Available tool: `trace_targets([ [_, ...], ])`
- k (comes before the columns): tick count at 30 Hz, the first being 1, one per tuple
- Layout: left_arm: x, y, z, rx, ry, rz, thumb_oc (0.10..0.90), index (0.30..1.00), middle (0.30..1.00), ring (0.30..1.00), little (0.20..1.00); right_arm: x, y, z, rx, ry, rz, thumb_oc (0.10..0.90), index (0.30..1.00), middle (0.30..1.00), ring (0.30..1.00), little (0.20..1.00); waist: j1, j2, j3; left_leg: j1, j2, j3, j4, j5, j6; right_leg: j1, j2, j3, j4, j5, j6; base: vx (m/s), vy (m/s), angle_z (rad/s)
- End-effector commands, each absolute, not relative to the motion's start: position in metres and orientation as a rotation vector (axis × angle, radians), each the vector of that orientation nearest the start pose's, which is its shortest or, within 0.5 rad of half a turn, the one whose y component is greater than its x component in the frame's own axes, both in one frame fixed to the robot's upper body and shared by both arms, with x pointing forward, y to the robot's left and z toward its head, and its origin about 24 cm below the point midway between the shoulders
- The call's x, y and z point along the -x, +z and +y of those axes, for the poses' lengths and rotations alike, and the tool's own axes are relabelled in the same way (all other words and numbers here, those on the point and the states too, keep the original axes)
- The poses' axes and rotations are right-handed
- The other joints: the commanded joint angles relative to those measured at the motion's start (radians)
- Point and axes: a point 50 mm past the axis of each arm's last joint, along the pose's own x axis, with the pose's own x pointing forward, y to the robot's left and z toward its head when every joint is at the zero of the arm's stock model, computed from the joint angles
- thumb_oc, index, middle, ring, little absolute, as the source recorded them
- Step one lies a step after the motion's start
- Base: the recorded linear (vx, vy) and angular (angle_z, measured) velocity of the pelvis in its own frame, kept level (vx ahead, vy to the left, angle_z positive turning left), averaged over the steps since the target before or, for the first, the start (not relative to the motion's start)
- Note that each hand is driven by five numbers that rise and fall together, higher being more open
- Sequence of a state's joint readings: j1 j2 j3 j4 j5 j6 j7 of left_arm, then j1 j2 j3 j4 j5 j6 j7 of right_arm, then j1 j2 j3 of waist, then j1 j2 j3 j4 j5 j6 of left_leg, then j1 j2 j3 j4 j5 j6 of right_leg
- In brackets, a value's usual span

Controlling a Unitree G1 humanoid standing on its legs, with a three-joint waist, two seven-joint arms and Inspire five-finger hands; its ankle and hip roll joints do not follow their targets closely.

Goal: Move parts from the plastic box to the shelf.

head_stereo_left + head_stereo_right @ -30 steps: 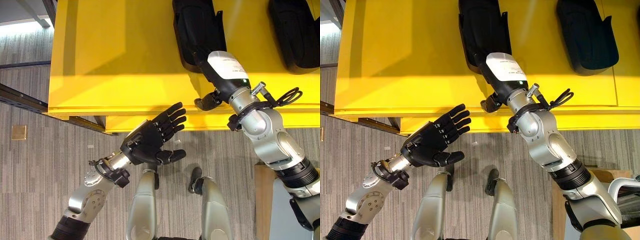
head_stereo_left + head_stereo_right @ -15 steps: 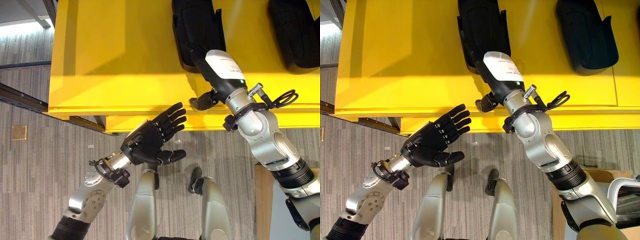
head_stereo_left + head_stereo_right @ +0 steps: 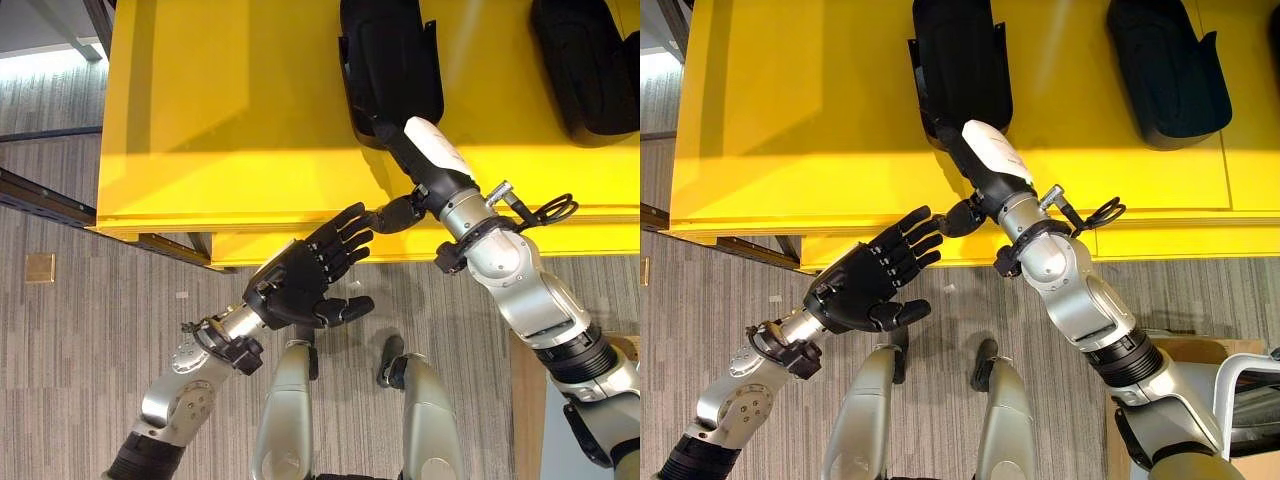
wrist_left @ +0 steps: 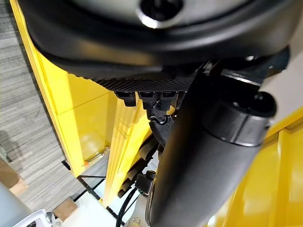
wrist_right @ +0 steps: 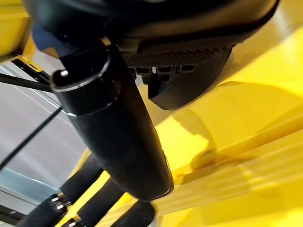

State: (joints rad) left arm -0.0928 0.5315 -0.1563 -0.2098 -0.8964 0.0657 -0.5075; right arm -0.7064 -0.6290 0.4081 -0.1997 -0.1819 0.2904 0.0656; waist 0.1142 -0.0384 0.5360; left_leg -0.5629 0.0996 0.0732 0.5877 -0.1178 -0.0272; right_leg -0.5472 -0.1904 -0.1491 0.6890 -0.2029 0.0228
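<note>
Reaching across the front edge of the yellow shelf (image 3: 240, 110), my right hand (image 3: 425, 160) sits at the near end of a black part (image 3: 392, 60) lying in the upper middle of the frame. Its fingers are hidden against that part, so I cannot tell whether they are curled on it or straight; only the thumb pokes out toward the lower left. The part's long axis runs from the top of the frame down toward the shelf's edge, and my right forearm comes in roughly along that line, from the lower right. A second black part (image 3: 585, 65) lies in the upper right corner, well apart from the first and lying much the same way.

My left hand (image 3: 305, 280) hangs below the shelf's front edge, in the centre of the frame, fingers straight and spread, holding nothing. Its fingertips lie just beside the right thumb. Of the two, the right hand is plainly nearer the part; the left is off the shelf altogether.
</note>
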Motion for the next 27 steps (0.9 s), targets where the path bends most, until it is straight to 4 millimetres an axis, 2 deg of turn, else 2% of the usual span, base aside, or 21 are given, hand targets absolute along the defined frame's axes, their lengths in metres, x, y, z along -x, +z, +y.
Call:
trace_targets([
  [1,-0.227,0.164,0.132,0.366,-0.979,-0.42,0.9,1.0,1.0,1.0,1.0,-0.277,0.286,-0.097,0.786,0.356,-0.824,0.9,1.0,1.0,1.0,1.0,-0.007,0.044,-0.016,0.091,-0.009,-0.007,-0.058,-0.038,0.033,0.069,0.034,0.03,0.028,-0.047,-0.015,0.0,0.0,0.0],
  [5,-0.228,0.164,0.13,0.365,-0.982,-0.429,0.9,1.0,1.0,1.0,1.0,-0.277,0.287,-0.093,0.76,0.337,-0.861,0.9,1.0,1.0,1.0,1.0,-0.009,0.046,-0.016,0.094,-0.006,-0.003,-0.071,-0.031,0.033,0.07,0.032,0.032,0.001,-0.03,-0.011,-0.01,0.006,0.0],
  [8,-0.228,0.166,0.13,0.373,-0.974,-0.446,0.9,1.0,1.0,1.0,1.0,-0.275,0.292,-0.096,0.778,0.261,-0.928,0.9,1.0,1.0,1.0,1.0,-0.015,0.051,-0.016,0.089,-0.005,-0.001,-0.073,-0.03,0.032,0.064,0.031,0.039,-0.013,-0.021,-0.009,-0.02,0.038,-0.01],
  [11,-0.228,0.167,0.128,0.383,-0.967,-0.451,0.9,1.0,1.0,1.0,1.0,-0.265,0.301,-0.102,0.856,0.097,-1.058,0.9,1.0,1.0,1.0,1.0,-0.025,0.052,-0.016,0.089,-0.002,0.003,-0.071,-0.035,0.033,0.059,0.032,0.045,-0.014,-0.019,-0.006,0.01,0.011,0.0],
  [16,-0.227,0.169,0.128,0.398,-0.962,-0.462,0.9,1.0,1.0,1.0,1.0,-0.247,0.315,-0.104,0.937,-0.025,-1.246,0.9,1.0,1.0,1.0,1.0,-0.034,0.067,-0.016,0.092,-0.003,0.009,-0.075,-0.036,0.033,0.059,0.032,0.053,-0.019,-0.019,-0.006,0.01,0.05,-0.04],
  [21,-0.225,0.168,0.129,0.417,-0.975,-0.461,0.9,1.0,1.0,1.0,1.0,-0.232,0.326,-0.1,0.88,-0.047,-1.395,0.9,1.0,1.0,1.0,1.0,-0.029,0.084,-0.016,0.096,-0.007,0.009,-0.073,-0.037,0.032,0.06,0.026,0.052,-0.018,-0.02,-0.008,0.01,0.036,-0.03],
  [27,-0.224,0.167,0.128,0.429,-0.983,-0.46,0.9,1.0,1.0,1.0,1.0,-0.222,0.331,-0.094,0.831,0.0,-1.472,0.9,1.0,1.0,1.0,1.0,-0.022,0.093,-0.016,0.099,-0.014,0.004,-0.075,-0.036,0.031,0.062,0.02,0.051,-0.017,-0.021,-0.007,0.0,0.005,0.0],
])
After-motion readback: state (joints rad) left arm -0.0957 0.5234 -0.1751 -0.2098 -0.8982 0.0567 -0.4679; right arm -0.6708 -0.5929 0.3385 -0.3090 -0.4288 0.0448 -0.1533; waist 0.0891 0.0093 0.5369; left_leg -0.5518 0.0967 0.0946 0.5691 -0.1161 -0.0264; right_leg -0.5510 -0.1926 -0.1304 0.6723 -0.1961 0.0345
